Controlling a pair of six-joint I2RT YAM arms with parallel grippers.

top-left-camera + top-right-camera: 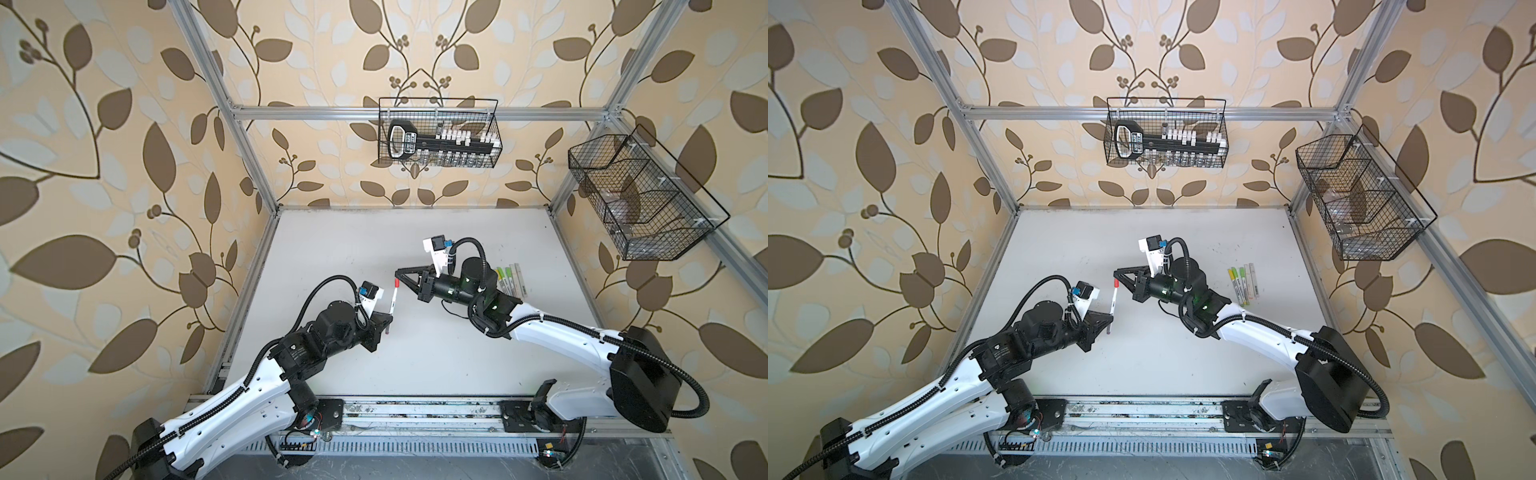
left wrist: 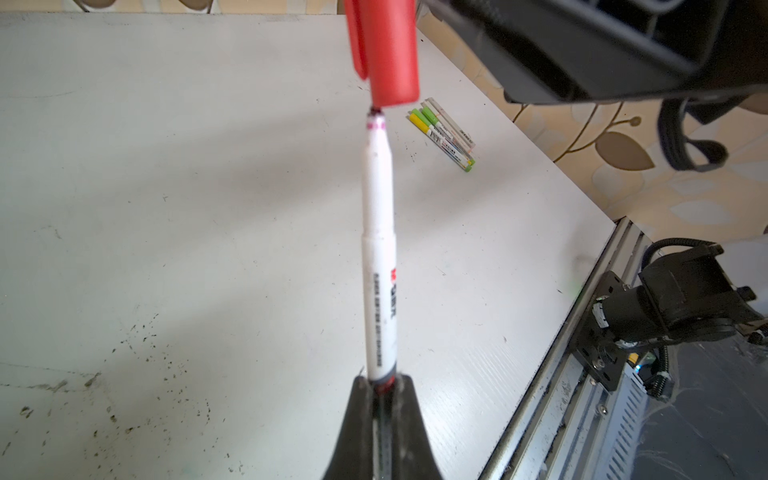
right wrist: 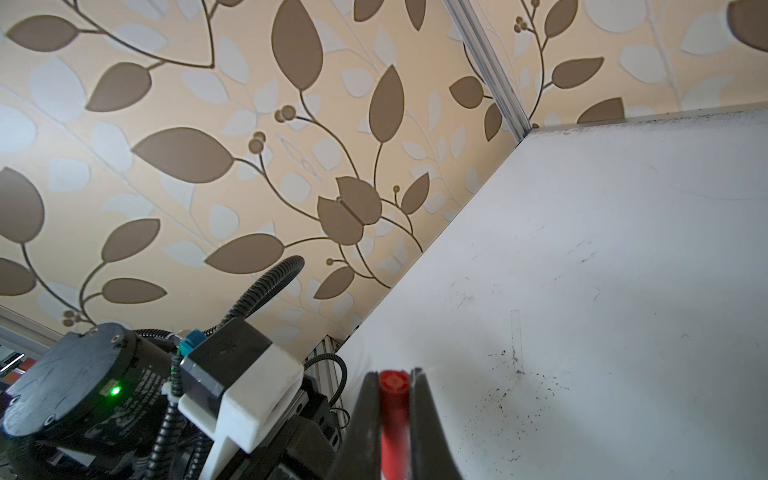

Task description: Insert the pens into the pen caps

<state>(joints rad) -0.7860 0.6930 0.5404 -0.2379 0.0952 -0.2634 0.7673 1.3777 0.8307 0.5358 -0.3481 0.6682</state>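
My left gripper (image 1: pixel 388 318) (image 1: pixel 1109 318) (image 2: pixel 384 384) is shut on the back end of a thin white pen (image 1: pixel 392 300) (image 1: pixel 1113 301) (image 2: pixel 380 249), held above the table with its tip pointing away from the arm. The right gripper (image 1: pixel 398 275) (image 1: pixel 1117 274) (image 3: pixel 392 374) is shut on a red pen cap (image 1: pixel 397 284) (image 1: pixel 1116 284) (image 2: pixel 390 54) (image 3: pixel 392 415). In the left wrist view the pen's dark tip sits just at the cap's open mouth, roughly in line with it. Several capped pens (image 1: pixel 1244 284) (image 2: pixel 444 133) lie side by side at the table's right.
A wire basket (image 1: pixel 438 133) with a black tool hangs on the back wall, another wire basket (image 1: pixel 640 195) on the right wall. Aluminium frame posts edge the white table (image 1: pixel 353 249). A metal rail (image 1: pixel 415 415) with both arm bases runs along the front.
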